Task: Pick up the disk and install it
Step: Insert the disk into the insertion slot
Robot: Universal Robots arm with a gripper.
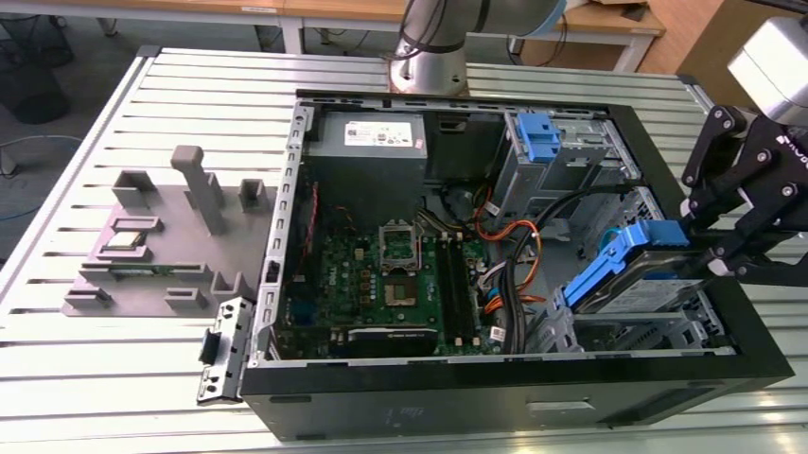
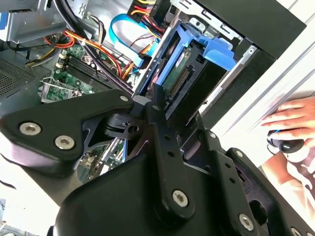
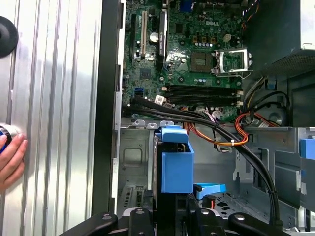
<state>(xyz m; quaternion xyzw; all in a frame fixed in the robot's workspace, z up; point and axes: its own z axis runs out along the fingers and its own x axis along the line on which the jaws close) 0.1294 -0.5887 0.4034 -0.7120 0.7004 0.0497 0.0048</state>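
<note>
The disk (image 1: 627, 272), a silver drive with blue side rails, is tilted with its lower end inside the drive cage (image 1: 650, 333) at the open computer case's front corner, on the exterior view's right. My black gripper (image 1: 702, 248) is shut on its raised end from outside the case wall. In the first wrist view the blue rail of the disk (image 3: 176, 167) stands between the fingers of the gripper (image 3: 170, 212), above the grey bay floor. In the second wrist view the disk (image 2: 184, 74) slants past the gripper (image 2: 161, 105) into the cage.
Black and orange cables (image 1: 531, 236) run close beside the cage. The motherboard (image 1: 378, 274) and the grey power supply (image 1: 369, 135) fill the rest of the case. A grey fixture (image 1: 151, 246) sits on the slatted table. A person's hand (image 2: 290, 118) rests on a mouse nearby.
</note>
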